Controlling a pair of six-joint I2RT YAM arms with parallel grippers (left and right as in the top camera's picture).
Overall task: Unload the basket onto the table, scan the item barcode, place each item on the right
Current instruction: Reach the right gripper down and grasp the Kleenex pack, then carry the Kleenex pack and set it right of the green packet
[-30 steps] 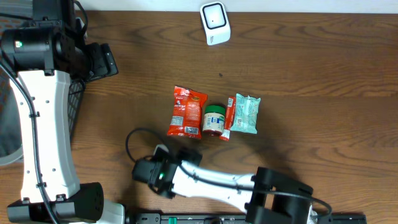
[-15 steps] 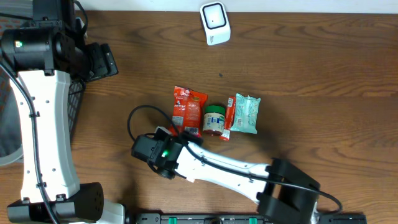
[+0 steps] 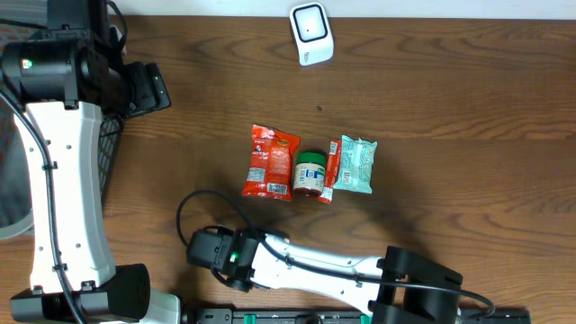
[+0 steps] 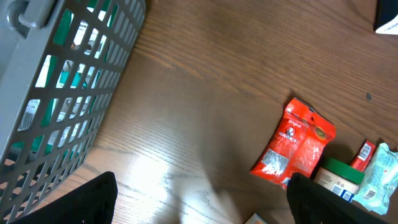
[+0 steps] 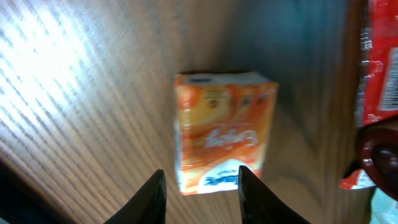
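An orange carton (image 5: 224, 134) lies flat on the wooden table in the right wrist view. My right gripper (image 5: 202, 174) stands just over its near end, the right finger over the carton. The jaws are narrow, with a gap still showing at the left finger. In the overhead view the carton is hidden under the right arm (image 3: 297, 261). The white scanner (image 3: 311, 34) sits at the table's far edge. My left gripper (image 4: 208, 208) hangs wide open over bare wood at the left, holding nothing.
A red snack packet (image 3: 270, 162), a green-lidded jar (image 3: 310, 174), a slim red packet (image 3: 330, 175) and a mint-green packet (image 3: 357, 165) lie in a row mid-table. A grey mesh basket (image 4: 62, 93) stands at the left edge.
The right arm swung up toward the row of packets, then drew back down toward the front edge. Its jaws have narrowed. The left arm has not moved.
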